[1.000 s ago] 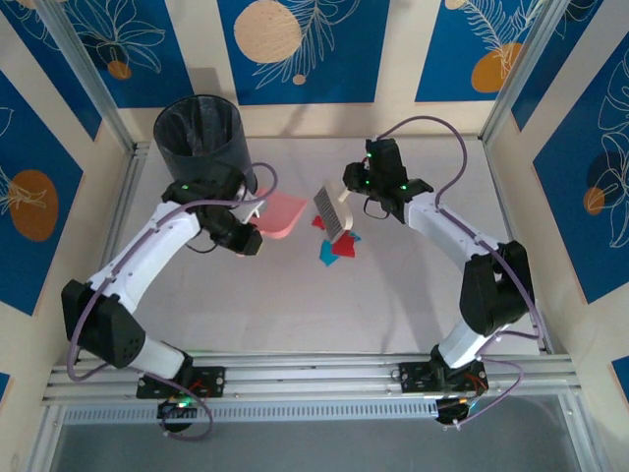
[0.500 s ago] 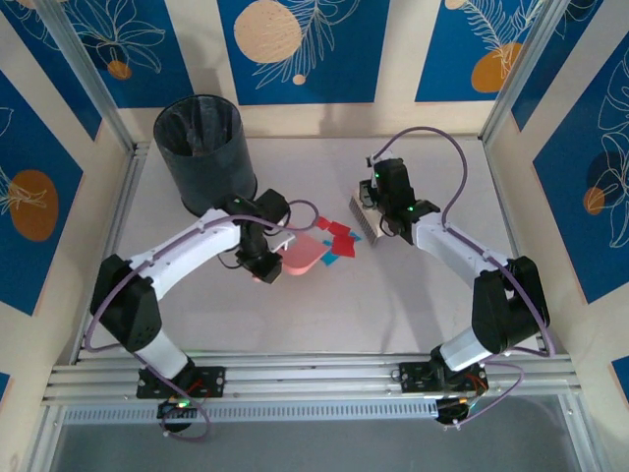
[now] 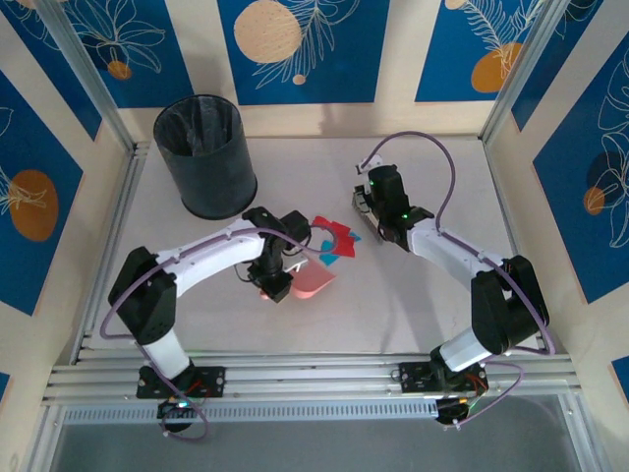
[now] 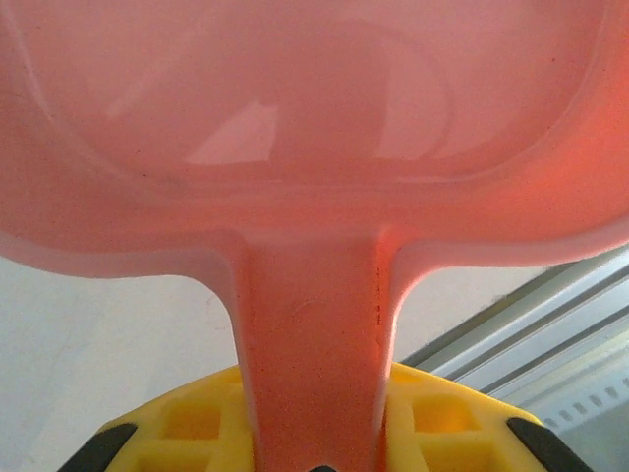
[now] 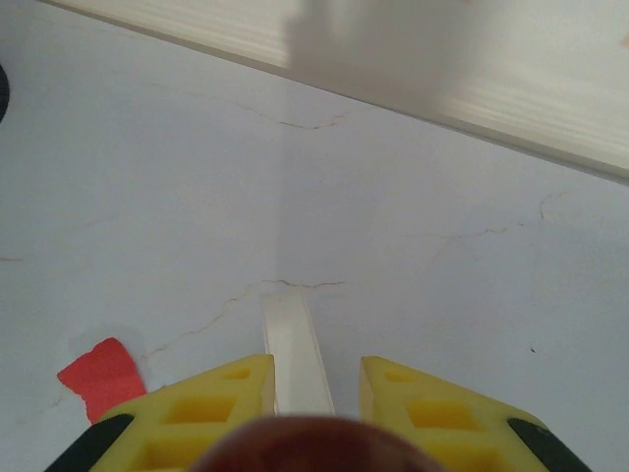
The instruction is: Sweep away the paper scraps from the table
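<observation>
**Scraps bunched between pan and brush**

The paper scraps (image 3: 334, 241), red and cyan-blue, lie in a tight cluster just above the centre of the top view, on the white table (image 3: 413, 315). One red piece also shows at the lower left of the right wrist view.

Just below and left of the cluster sits the pink dustpan (image 3: 314, 282). Its mouth is turned toward the scraps, so anything pushed down and left should slide in. The left gripper (image 3: 273, 285) is clamped on the dustpan's handle, which runs down between the yellow fingers in the left wrist view.

At the cluster's upper right, the right gripper (image 3: 375, 211) is closed on the white handle of the brush (image 3: 359, 204), with the bristle end near the scraps. Whether the bristles touch the table is hard to tell from above.

With the pile lying between the two tools, the sweeping stroke looks not yet made. The black bin (image 3: 204, 157) stands at the upper left, well apart, probably for emptying the pan.
</observation>
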`<state>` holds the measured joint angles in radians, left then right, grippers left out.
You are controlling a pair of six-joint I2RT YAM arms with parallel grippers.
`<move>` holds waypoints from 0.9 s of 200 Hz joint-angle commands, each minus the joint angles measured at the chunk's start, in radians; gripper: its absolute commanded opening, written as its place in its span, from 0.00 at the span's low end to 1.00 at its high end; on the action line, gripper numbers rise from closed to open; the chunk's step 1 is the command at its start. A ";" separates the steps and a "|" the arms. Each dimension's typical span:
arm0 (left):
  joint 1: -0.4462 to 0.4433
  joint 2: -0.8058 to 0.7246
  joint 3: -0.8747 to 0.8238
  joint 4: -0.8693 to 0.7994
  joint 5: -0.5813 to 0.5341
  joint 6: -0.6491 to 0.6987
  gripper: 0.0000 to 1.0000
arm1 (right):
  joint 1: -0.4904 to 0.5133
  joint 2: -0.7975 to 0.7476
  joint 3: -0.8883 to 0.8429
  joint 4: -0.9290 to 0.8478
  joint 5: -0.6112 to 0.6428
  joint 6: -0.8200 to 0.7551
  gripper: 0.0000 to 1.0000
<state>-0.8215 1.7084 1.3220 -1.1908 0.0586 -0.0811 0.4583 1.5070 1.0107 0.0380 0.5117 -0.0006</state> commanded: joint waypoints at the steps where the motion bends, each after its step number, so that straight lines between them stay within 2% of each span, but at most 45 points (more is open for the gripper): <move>1: -0.010 0.036 -0.015 0.008 0.012 -0.031 0.00 | 0.010 -0.022 -0.015 0.043 -0.028 -0.031 0.00; 99: -0.022 0.130 0.006 0.026 0.031 -0.015 0.00 | 0.031 0.007 0.017 -0.105 -0.143 -0.018 0.00; 180: -0.008 0.216 0.070 0.048 0.046 -0.020 0.00 | 0.057 0.022 0.069 -0.213 -0.321 0.025 0.00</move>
<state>-0.8318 1.8862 1.3621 -1.1339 0.0776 -0.0986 0.4976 1.5112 1.0550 -0.0891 0.3027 -0.0105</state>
